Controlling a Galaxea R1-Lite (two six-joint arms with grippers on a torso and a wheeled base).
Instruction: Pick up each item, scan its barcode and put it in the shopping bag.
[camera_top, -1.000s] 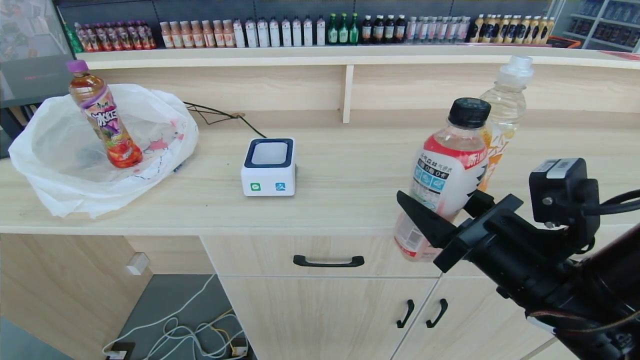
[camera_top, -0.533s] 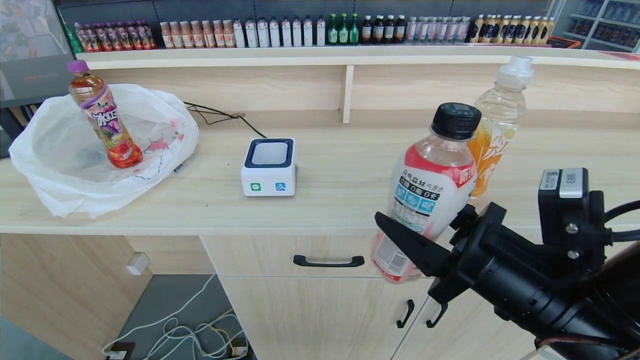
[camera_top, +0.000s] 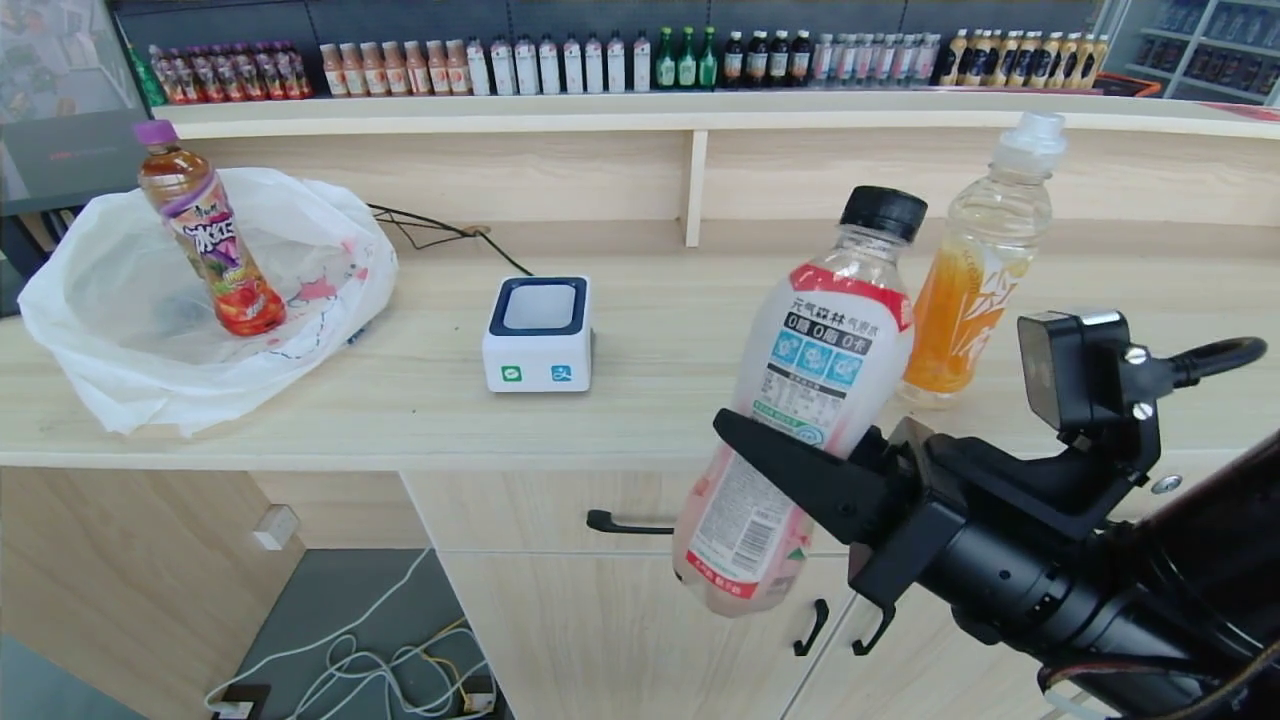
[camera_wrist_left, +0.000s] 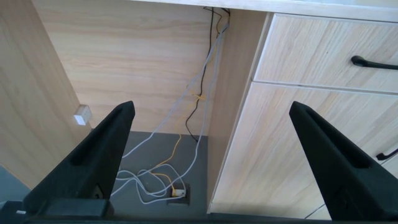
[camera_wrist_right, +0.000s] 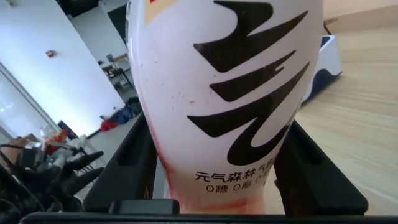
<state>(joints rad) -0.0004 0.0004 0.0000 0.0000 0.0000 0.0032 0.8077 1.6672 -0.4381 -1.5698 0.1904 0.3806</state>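
In front of the pale wooden counter (camera_top: 650, 410), the right gripper (camera_top: 815, 455) is clamped on the lower body of a clear plastic bottle of pale pink drink (camera_top: 815, 370), black-capped and white-and-red labelled. The bottle is tilted, its cap leaning to the right and its barcode panel turned toward the head camera. Just beyond the pincer, a clear bottle of orange drink (camera_top: 975, 270) with a white cap stands on the counter. Well to the pincer's left sits the white cube-shaped scanner (camera_top: 538, 335), and farther left the white plastic shopping bag (camera_top: 120, 340), containing a brown tea bottle (camera_top: 210, 245) with a purple cap. The left gripper (camera_wrist_left: 211, 109), fingers spread wide apart, hangs before the cabinet front (camera_wrist_left: 298, 124) below the counter
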